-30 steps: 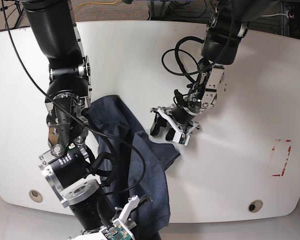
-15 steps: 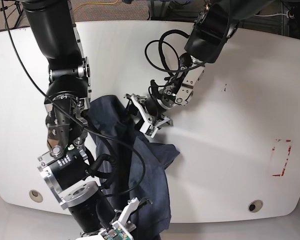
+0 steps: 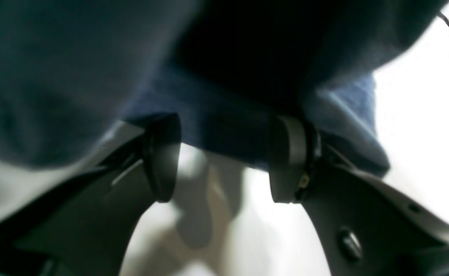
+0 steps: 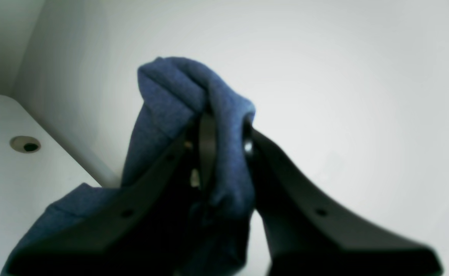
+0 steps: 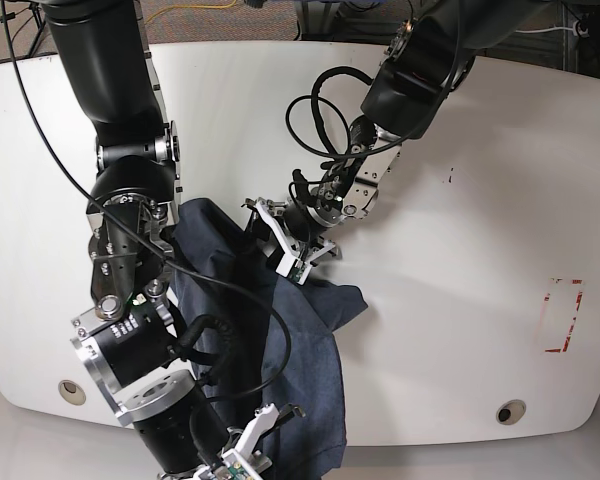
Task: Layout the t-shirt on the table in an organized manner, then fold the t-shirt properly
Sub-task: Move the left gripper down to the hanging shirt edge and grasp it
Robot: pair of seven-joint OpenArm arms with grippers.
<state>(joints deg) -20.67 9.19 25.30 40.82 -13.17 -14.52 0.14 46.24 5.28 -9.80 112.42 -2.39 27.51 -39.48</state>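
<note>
The dark blue t-shirt (image 5: 310,380) lies bunched on the white table (image 5: 460,250), with one end held up high by my right gripper. My left gripper (image 5: 278,240) stands open at the shirt's upper edge. In the left wrist view a fold of the t-shirt (image 3: 224,134) reaches between the spread fingers (image 3: 161,157) of the left gripper (image 3: 224,161). My right gripper (image 5: 260,440) sits high above the table. In the right wrist view the right gripper (image 4: 217,149) is shut on a bunch of the t-shirt (image 4: 171,88), held above the table.
Black cables hang from both arms across the shirt. Two round grommet holes (image 5: 71,391) (image 5: 510,412) sit near the front corners, one also showing as a grommet hole (image 4: 25,144) in the right wrist view. A red-and-white marking (image 5: 563,315) lies at the right.
My left gripper has swept leftward across the table, from beside the shirt's right corner to its upper edge, staying open. The right arm stayed about level, still gripping the shirt.
</note>
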